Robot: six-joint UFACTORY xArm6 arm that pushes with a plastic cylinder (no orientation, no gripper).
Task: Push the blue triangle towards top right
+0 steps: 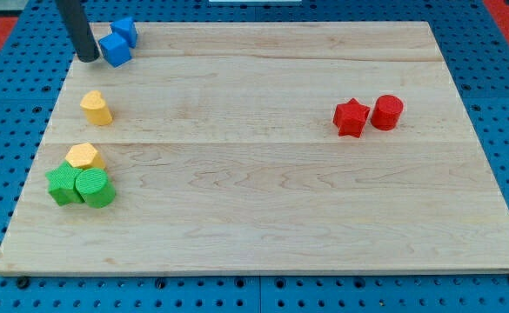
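Two blue blocks sit at the board's top left corner. The nearer one [115,49] looks like a cube. The one just above and to its right [125,31] touches it; its shape is hard to make out and it may be the blue triangle. My tip [89,58] rests on the board right beside the cube's left side, very close to it or touching it. The rod rises out of the view's top.
A yellow block [97,108] lies below the blue ones. A yellow hexagon [83,156], a green star [63,185] and a green cylinder [95,188] cluster at the left edge. A red star [351,117] and a red cylinder [387,112] sit at the right.
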